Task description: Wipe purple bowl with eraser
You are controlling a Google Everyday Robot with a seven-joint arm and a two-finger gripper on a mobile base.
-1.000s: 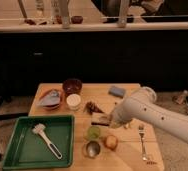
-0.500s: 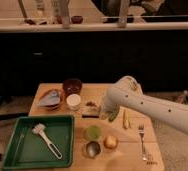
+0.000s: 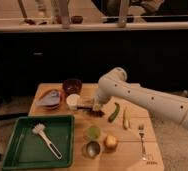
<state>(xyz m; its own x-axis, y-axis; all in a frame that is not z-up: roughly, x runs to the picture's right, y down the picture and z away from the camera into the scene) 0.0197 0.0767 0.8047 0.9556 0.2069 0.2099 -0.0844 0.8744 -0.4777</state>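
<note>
The purple bowl [image 3: 72,85] stands at the back left of the wooden table [image 3: 152,122], dark maroon and upright. My arm reaches in from the right with its elbow raised. My gripper [image 3: 95,106] hangs over the table, just right of the white cup [image 3: 73,101] and in front and to the right of the bowl. It is shut on the eraser [image 3: 91,108], a pale tan block with a dark underside that is held well clear of the tabletop. The gripper and the bowl are apart.
An orange-rimmed dish [image 3: 49,98] lies left of the cup. A green tray [image 3: 17,150] holding a white brush [image 3: 46,140] fills the front left. A green vegetable [image 3: 113,112], a pale strip [image 3: 125,119], a fork [image 3: 142,141], a green cup [image 3: 92,132], a metal cup [image 3: 92,148] and a yellow fruit [image 3: 110,142] lie in front.
The arm's elbow has swung left across the table. The gripper with the eraser has shifted slightly left and back, toward the white cup and the bowl.
</note>
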